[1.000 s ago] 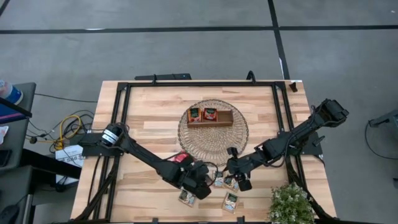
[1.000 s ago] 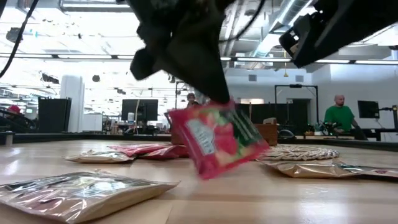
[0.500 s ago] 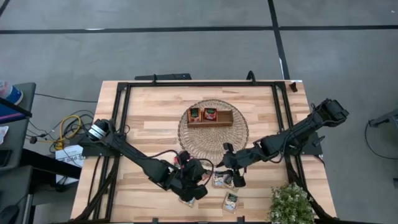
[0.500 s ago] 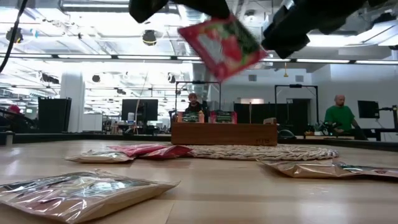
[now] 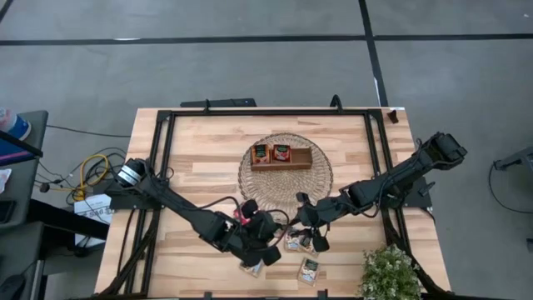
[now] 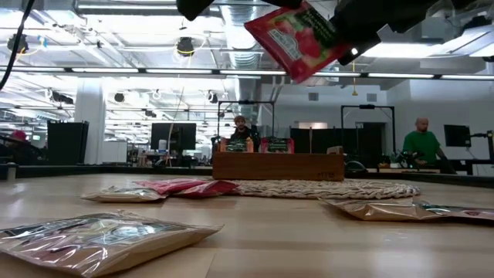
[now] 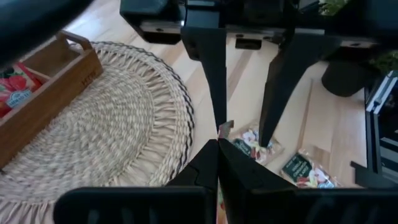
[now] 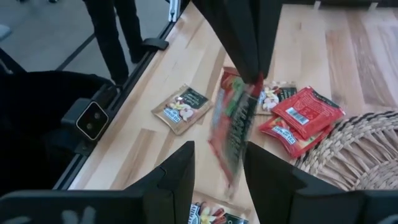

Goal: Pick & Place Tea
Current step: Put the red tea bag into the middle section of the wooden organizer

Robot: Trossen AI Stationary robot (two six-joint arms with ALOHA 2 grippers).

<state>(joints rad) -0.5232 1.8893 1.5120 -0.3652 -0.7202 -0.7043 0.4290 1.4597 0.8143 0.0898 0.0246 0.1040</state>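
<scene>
My left gripper [image 7: 217, 163] is shut on a red tea sachet [image 8: 233, 127], which shows high above the table in the low view [image 6: 297, 38]. My right gripper [image 8: 217, 158] is open. Its two fingers stand on either side of the hanging sachet, and I cannot tell whether they touch it. Both grippers meet near the table's front middle [image 5: 283, 232]. More tea sachets lie flat on the wood: two red ones [image 8: 301, 118] by the mat's edge and pale ones [image 8: 183, 107] [image 5: 310, 269]. The wooden tray [image 5: 281, 157] rests on the round wicker mat [image 5: 286, 187]. My left gripper pinches the red sachet at its top edge [image 8: 250, 84] between its two shut fingers [image 8: 239, 43], which slant downward from the table's left. The sachet hangs below the fingers, tilted and slack, lifted clear of the table.
A potted plant [image 5: 390, 273] stands at the front right corner. A black frame [image 5: 162, 158] runs round the table's edges. Loose sachets [image 6: 100, 235] [image 6: 386, 208] lie near the front edge. The tray holds red sachets [image 5: 281, 152]. People show in the room beyond the table [image 6: 421, 143].
My left gripper has risen with the red sachet and tipped, carrying it from just above the wood to well clear of the table. The sachet now hangs between my right gripper's open fingers. My right gripper has tipped a little and stayed open.
</scene>
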